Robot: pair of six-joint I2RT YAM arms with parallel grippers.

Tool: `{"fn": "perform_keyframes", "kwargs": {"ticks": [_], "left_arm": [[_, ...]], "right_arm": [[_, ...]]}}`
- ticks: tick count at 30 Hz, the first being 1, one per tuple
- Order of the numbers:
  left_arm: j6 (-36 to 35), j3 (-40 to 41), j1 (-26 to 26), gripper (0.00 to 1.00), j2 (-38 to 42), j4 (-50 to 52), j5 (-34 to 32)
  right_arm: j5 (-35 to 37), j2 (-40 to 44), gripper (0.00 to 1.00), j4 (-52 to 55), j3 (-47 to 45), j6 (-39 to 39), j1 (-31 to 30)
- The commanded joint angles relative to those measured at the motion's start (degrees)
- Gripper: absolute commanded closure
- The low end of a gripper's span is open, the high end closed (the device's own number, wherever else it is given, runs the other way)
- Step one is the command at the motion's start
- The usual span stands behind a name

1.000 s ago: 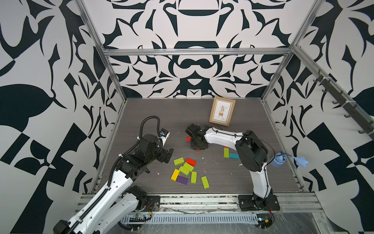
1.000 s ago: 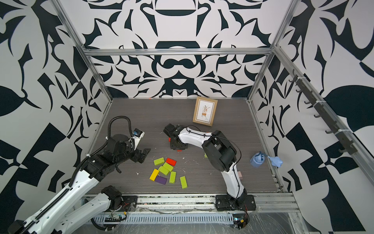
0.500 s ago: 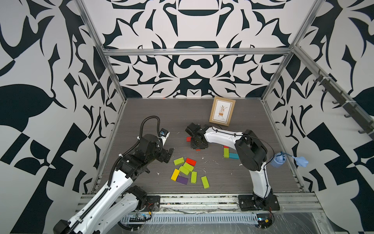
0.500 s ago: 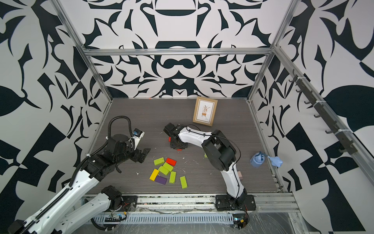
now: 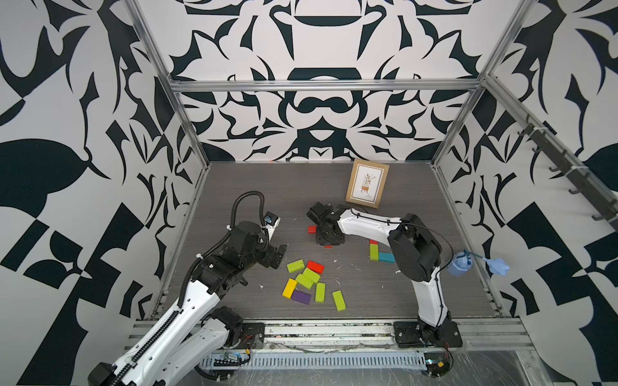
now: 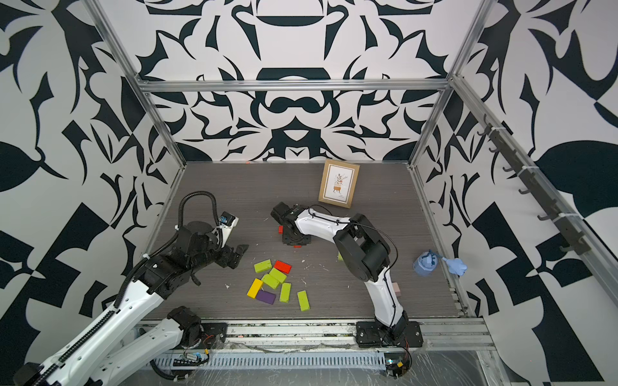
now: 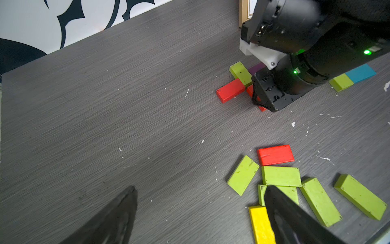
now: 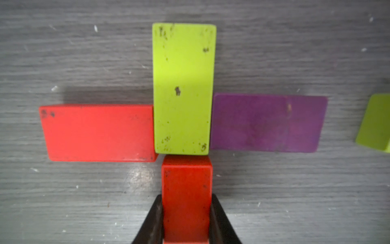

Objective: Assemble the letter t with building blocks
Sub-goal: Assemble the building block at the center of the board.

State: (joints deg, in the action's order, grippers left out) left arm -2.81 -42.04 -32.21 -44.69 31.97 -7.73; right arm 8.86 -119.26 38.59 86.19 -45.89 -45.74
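Gripping red block (image 8: pixel 186 181) across long sides with right gripper (image 8: pixel 187 219); holding left gripper (image 7: pixel 200 213) wide, empty. Likely light, rigid, slick.

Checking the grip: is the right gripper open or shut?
Shut. The right gripper clamps the red stem block; its fingers press both long sides in the wrist view.

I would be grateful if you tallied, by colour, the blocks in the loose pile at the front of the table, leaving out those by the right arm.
Lime green blocks: 5
Red block: 1
Yellow block: 1
Purple block: 1
Total: 8
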Motion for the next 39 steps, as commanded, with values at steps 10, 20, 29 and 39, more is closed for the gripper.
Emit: {"fn": "perform_keyframes", "kwargs": {"ticks": [10, 20, 29, 39], "left_arm": [[0.2, 0.5, 0.1, 0.02, 0.5, -0.3, -0.4], [0.2, 0.5, 0.1, 0.02, 0.4, -0.3, -0.4], [0.2, 0.5, 0.1, 0.02, 0.4, -0.2, -0.5], [0.1, 0.4, 0.1, 0.02, 0.5, -0.2, -0.5]], "right_arm": [[1.4, -0.8, 0.85, 0.5, 1.2, 2.2, 0.4], [1.4, -1.0, 0.84, 0.4, 1.5, 2.5, 0.4], [1.7, -1.7, 0.84, 0.5, 2.0, 1.9, 0.4], [1.6, -2.2, 0.83, 1.2, 3.0, 1.0, 0.4]]}}
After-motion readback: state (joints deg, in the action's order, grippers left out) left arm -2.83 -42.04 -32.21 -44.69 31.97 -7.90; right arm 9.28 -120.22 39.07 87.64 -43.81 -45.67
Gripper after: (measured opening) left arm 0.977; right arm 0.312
